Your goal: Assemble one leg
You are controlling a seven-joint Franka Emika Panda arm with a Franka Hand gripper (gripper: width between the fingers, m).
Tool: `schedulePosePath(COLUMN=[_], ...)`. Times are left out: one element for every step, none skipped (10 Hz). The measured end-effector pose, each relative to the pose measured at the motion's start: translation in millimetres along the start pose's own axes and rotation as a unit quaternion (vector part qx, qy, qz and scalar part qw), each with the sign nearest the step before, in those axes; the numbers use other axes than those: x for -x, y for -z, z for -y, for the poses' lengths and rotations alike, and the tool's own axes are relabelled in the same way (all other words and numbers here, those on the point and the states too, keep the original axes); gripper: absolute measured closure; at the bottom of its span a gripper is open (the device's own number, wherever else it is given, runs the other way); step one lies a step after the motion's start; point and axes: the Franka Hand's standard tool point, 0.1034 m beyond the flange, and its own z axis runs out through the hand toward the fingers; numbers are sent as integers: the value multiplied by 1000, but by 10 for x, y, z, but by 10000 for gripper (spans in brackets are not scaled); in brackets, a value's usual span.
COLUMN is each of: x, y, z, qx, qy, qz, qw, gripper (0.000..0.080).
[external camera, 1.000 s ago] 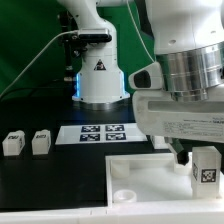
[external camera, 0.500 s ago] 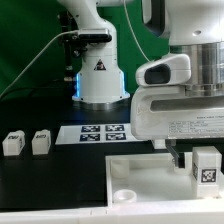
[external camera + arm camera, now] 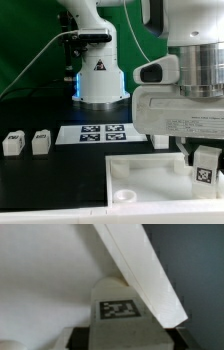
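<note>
Leg held over the panel

The gripper (image 3: 200, 158) was clamped on the leg (image 3: 204, 168), its tag (image 3: 120, 308) facing out. The block hung between the fingers just above the large white panel (image 3: 135, 170); two more legs (image 3: 26, 143) stood well apart from it, and a third behind it.

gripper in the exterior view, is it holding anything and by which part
The gripper holds the leg by its upper end, fingers closed on its sides, over the white panel.
</note>
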Motion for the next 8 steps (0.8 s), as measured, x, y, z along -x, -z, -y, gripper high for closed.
schedulePosePath(x=[-1, -7, -21, -26, -22, -15, -12, -7], y=[-1, -7, -7, -11, -16, -22, -22, -26], z=[-1, -4, -13, -21, -31, -21, -16, -15], qx=[-2, -6, -15, -28, -47, -62, -64, -63], qy=[-63, -127, -222, -308, -394, -465, -495, -504], qz=[2, 5, 13, 24, 33, 44, 50, 51], qw=[998, 992, 975, 951, 917, 882, 865, 860], gripper=[503, 503, 503, 503, 502, 502, 502, 502])
